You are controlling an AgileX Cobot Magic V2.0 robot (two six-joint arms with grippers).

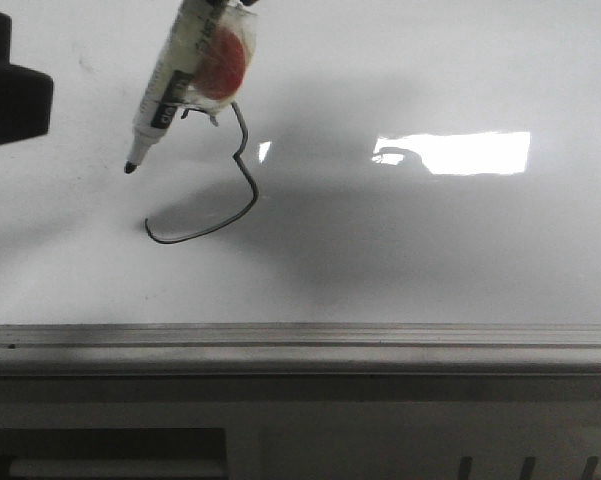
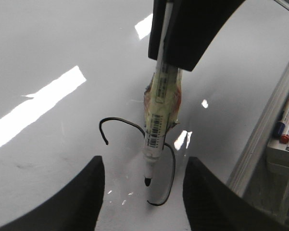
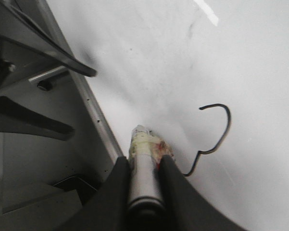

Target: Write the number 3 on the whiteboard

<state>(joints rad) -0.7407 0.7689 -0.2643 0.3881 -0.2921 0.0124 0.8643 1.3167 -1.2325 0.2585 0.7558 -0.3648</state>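
The number 3 (image 1: pixel 248 185) is drawn in thin dark line on the whiteboard (image 1: pixel 430 250), with its long bottom curve ending at the left. A marker (image 1: pixel 170 85), wrapped in yellowish tape with a red patch, slants down over it. Its black tip hovers just above the curve's end and looks lifted off the board. My right gripper (image 3: pixel 144 161) is shut on the marker (image 3: pixel 145 183) barrel. It shows as a dark clamp (image 2: pixel 182 29) in the left wrist view. My left gripper (image 2: pixel 144 202) stands open and empty, facing the marker (image 2: pixel 158 110) and the 3 (image 2: pixel 173 163).
A silver edge rail (image 1: pixel 300 335) runs along the board's near side, with a grey ledge below it. Spare markers (image 2: pixel 288 120) lie in a tray beyond the rail. A bright light reflection (image 1: pixel 460 152) sits right of the 3. The left arm's dark body (image 1: pixel 10 90) is at far left.
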